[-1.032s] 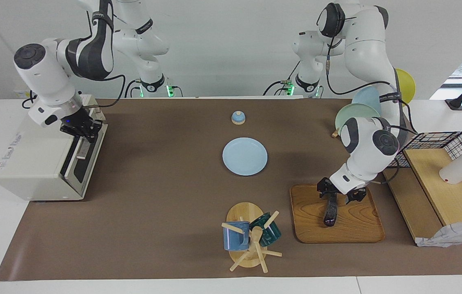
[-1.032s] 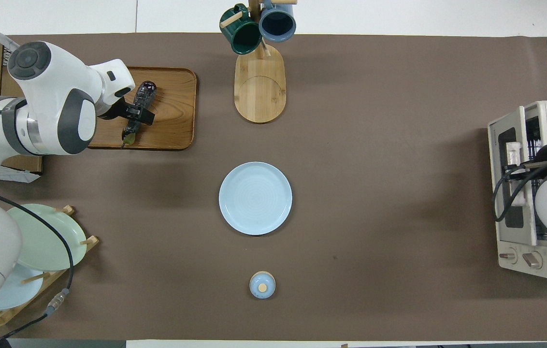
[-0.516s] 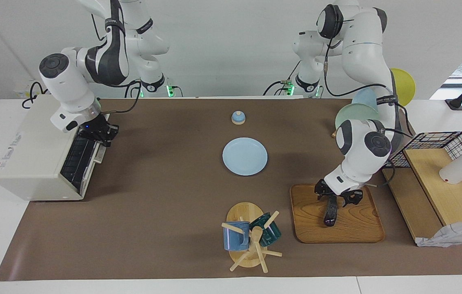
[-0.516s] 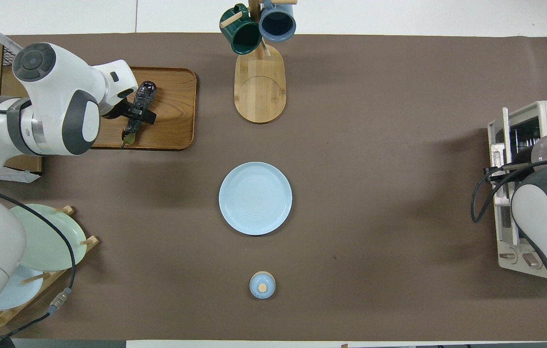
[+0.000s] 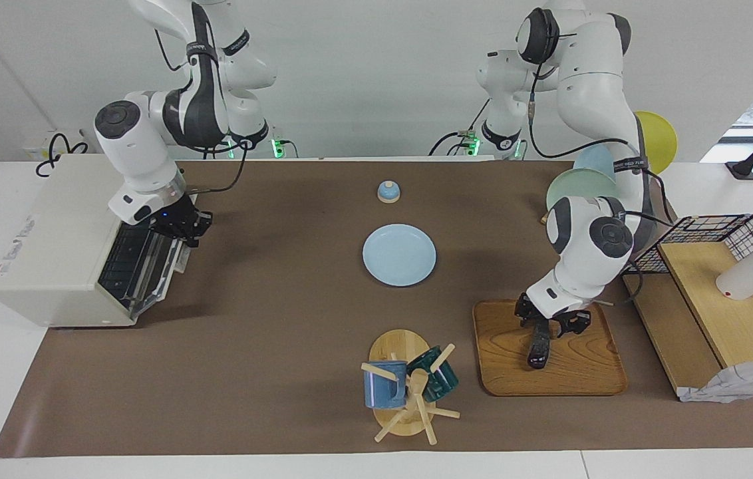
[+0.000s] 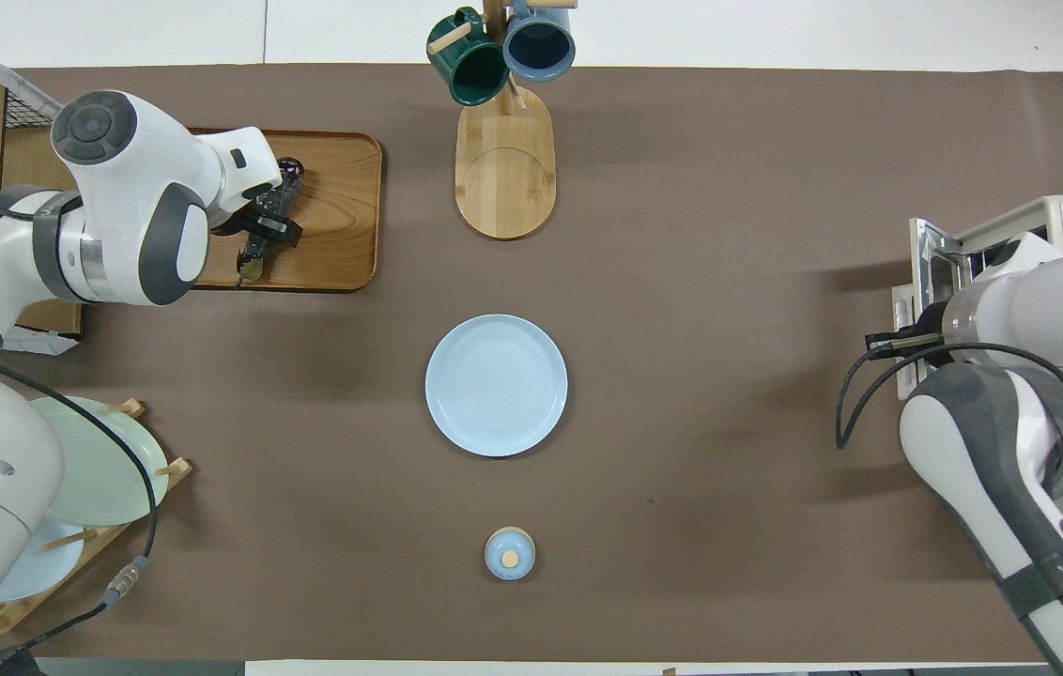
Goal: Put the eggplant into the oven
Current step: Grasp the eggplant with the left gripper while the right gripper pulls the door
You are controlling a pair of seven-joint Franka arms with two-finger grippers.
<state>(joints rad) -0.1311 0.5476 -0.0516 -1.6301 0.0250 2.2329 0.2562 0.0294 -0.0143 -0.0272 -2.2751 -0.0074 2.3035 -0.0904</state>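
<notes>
My left end effector [image 5: 543,324] was closing on the eggplant [image 5: 539,344] near its stem; its long axis ran away from the robots, oven [image 5: 60,246] at the right arm's end.

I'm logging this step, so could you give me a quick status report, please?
Right gripper on the oven door handle, door part open. Left gripper around the eggplant on the wooden tray. Path across the table unobstructed.

Left claw [image 6: 261,225] astride eggplant [image 6: 272,208] on wooden tray [image 6: 344,235] (blue plate [image 6: 496,385] mid-table); oven [image 6: 982,272] door ajar.
</notes>
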